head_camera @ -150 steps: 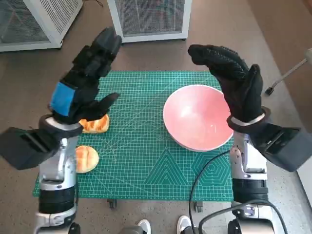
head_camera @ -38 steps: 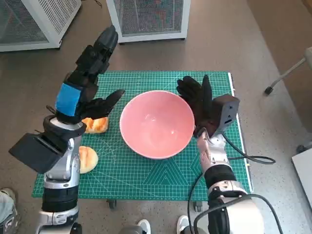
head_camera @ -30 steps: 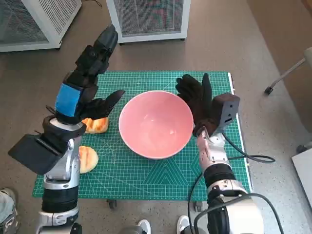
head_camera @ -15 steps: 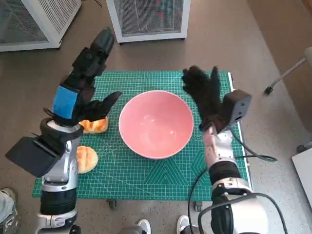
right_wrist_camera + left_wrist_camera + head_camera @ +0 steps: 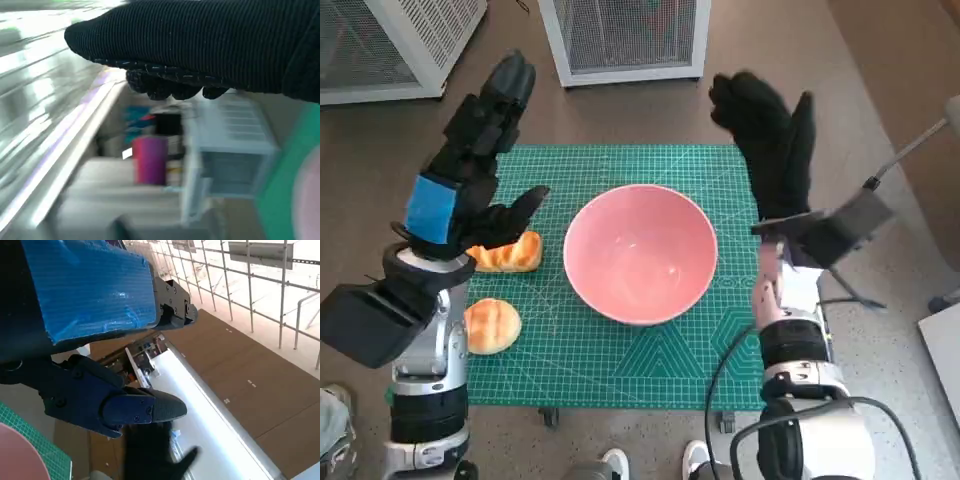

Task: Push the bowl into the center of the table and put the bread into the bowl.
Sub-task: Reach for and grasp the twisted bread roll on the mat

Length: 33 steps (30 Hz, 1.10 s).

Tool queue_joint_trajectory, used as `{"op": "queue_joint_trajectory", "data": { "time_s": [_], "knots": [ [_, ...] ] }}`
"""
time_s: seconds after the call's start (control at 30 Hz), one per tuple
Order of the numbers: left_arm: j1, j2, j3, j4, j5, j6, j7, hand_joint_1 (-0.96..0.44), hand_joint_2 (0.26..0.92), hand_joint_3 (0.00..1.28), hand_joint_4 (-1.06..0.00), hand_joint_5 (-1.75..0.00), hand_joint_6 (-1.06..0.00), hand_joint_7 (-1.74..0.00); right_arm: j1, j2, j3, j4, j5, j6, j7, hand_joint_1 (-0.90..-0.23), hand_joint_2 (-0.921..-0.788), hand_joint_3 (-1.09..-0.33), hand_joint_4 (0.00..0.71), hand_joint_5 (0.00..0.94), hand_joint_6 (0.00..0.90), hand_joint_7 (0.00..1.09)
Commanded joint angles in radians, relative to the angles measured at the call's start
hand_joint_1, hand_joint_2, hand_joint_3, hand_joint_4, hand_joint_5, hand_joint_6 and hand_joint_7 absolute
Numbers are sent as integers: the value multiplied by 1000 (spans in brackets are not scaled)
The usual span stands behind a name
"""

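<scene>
Mat [image 5: 650, 350]: green cutting grid under my pink bowl [image 5: 640, 252].
Floor [image 5: 880, 120]: brown.
Hands: my left hand [image 5: 470, 165] and right hand [image 5: 770, 140] spread, empty.

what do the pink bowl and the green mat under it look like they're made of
Bowl: probably plastic or glazed ceramic; smooth pink, faint sheen inside. Mat: likely a rubbery cutting mat; flat matte green with a printed pale grid.
</scene>
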Motion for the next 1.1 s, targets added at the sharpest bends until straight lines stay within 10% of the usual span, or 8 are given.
{"op": "queue_joint_trajectory", "data": {
  "time_s": [0.03,0.37,0.77,1.1],
  "knots": [
    [7,42,27,-43,-23,24,-15,-679,921,357,-147,0,-235,-7,85,-21,35,-101,27,-16,69,-678,-921,-819,185,2,282,48],
    [25,178,70,-90,6,98,-63,-616,921,146,-134,0,-231,-7,159,-46,81,-253,46,6,86,-696,-921,-829,196,7,282,53],
    [136,653,52,-480,179,772,-265,-196,685,5,-1,1,-126,-1,218,-48,103,-342,53,45,47,-694,-921,-824,221,15,286,61],
    [132,655,-30,-565,267,927,-239,47,678,4,1,1,-127,-4,218,-48,109,-329,49,42,31,-689,-921,-825,223,12,284,65]
  ]
}}
